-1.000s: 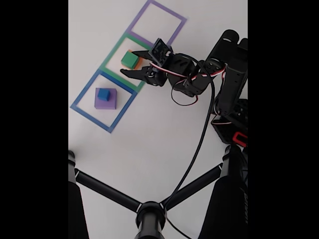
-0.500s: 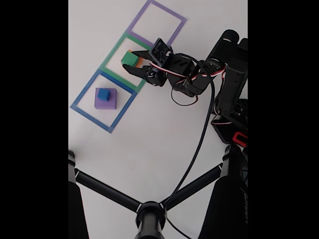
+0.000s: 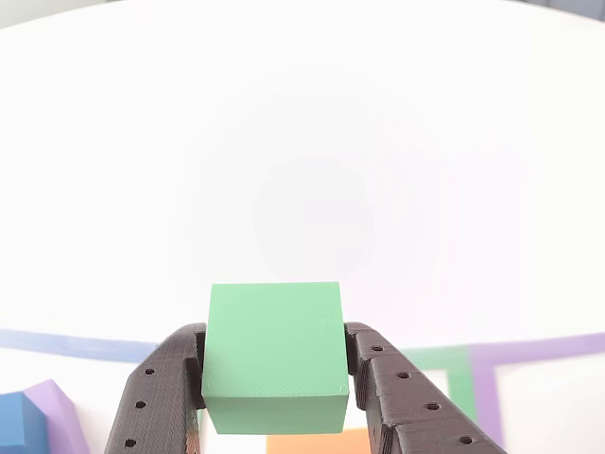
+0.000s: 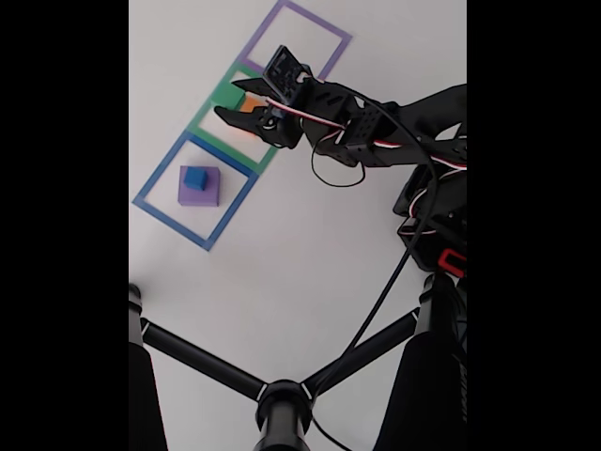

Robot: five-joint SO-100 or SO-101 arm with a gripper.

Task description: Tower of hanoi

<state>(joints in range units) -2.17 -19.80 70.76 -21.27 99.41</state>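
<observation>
Blocks number four across the two pictures, one of each colour. In the other view, the green block (image 3: 274,355) fills the lower middle, pinched on its left and right faces between the two black fingers (image 3: 161,397) of the gripper (image 3: 274,378). Below the green block a strip of the orange block (image 3: 317,442) shows, cut off by the bottom edge; whether the two touch cannot be told. To the lower left of the green block sit a corner of the blue block (image 3: 19,424) and, beside it, a corner of the purple block (image 3: 59,411), both cropped by the frame. Behind the green block run pieces of tape: a blue line (image 3: 76,345) to the left, a green piece (image 3: 460,378) and a purple piece (image 3: 539,350) to the right.

In the fixed view there are three taped squares in a diagonal row. The green block (image 4: 225,94) lies over the middle, green outline (image 4: 208,111), mostly in view at the tips of the gripper's fingers; only a sliver of orange block (image 4: 250,106) shows right of it. Left and below the green block, inside the blue outline (image 4: 155,183), the blue block (image 4: 195,178) rests on top of the purple block (image 4: 199,193). Up and right of the green block is the purple outline (image 4: 324,36). A black tripod (image 4: 282,399) crosses the bottom.
</observation>
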